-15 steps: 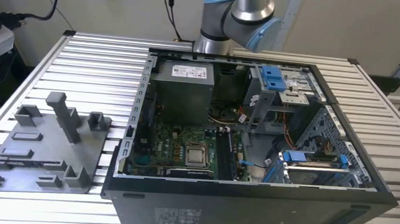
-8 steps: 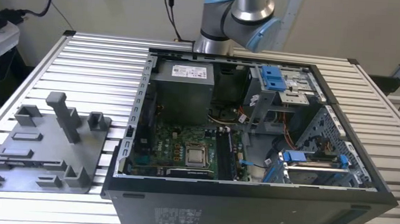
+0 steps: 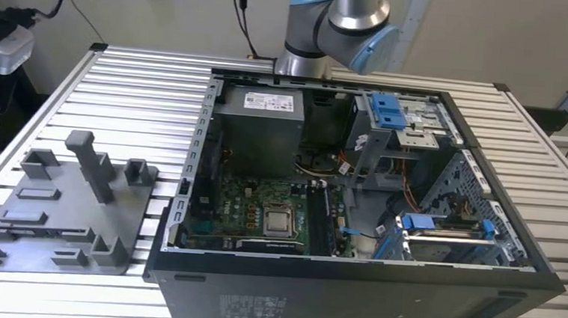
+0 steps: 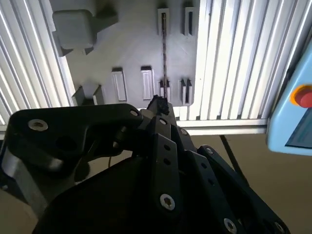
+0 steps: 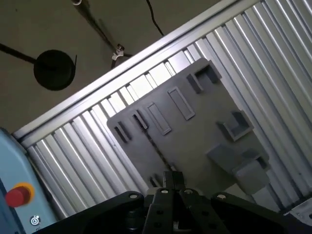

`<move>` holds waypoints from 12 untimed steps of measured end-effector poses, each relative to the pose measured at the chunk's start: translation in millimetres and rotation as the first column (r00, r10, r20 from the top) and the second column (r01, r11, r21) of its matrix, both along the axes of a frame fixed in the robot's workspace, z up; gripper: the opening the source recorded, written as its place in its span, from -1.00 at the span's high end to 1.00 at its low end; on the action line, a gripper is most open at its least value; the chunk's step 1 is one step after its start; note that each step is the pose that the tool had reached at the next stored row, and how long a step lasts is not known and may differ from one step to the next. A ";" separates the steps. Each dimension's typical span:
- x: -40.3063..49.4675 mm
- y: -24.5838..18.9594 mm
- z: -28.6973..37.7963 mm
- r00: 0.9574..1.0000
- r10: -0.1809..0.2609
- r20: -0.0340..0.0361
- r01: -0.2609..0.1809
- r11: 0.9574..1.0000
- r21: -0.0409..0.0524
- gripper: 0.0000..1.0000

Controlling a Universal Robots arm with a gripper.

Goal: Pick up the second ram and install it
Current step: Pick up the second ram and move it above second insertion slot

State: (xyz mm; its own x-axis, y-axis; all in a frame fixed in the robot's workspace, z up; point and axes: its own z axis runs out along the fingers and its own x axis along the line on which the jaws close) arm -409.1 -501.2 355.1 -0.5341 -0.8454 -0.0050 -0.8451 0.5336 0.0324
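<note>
The second ram (image 4: 164, 53) is a thin dark stick standing on edge in slots of the grey fixture tray (image 4: 131, 44). In the first wrist view the second ram (image 5: 155, 145) runs across the tray (image 5: 195, 126) toward my fingertips. My gripper (image 4: 158, 104) hangs well above the tray, roughly over the near end of the stick. Its black fingers are drawn together with nothing between them. The first wrist view has the gripper (image 5: 173, 179) at that same end of the stick. The tray (image 3: 60, 218) lies on the slatted table at the exterior view's left.
An open computer case (image 3: 361, 209) with its motherboard (image 3: 260, 210) exposed lies to the exterior view's right of the tray. The arm (image 3: 339, 20) rises behind the case. A light blue box with a red button (image 4: 303, 96) sits right at the table's edge.
</note>
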 end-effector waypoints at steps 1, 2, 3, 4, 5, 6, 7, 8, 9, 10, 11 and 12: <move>0.0 0.0 -0.1 1.000 0.016 0.001 -0.016 1.000 0.000 0.79; 0.0 0.0 -0.1 1.000 0.031 0.001 -0.031 1.000 0.000 0.79; 0.0 0.0 -0.2 0.999 0.047 0.001 -0.047 0.999 0.000 0.79; 0.0 0.0 -0.3 0.998 0.062 0.002 -0.062 0.998 0.000 0.79; 0.0 0.0 -0.3 0.997 0.079 0.002 -0.079 0.997 0.000 0.79; 0.0 0.0 -0.4 0.996 0.093 0.002 -0.093 0.996 0.000 0.79; 0.0 0.0 -0.5 0.994 0.106 0.002 -0.106 0.994 0.000 0.79; 0.0 0.0 -0.5 0.993 0.120 0.002 -0.120 0.993 0.000 0.79; 0.0 0.0 -0.6 0.991 0.133 0.002 -0.133 0.991 0.000 0.79; 0.0 0.0 -0.5 0.989 0.146 0.002 -0.146 0.989 0.000 0.79; 0.0 0.0 -0.5 0.987 0.158 0.002 -0.158 0.987 0.000 0.79; 0.0 0.0 -0.6 0.985 0.171 0.002 -0.171 0.985 0.000 0.79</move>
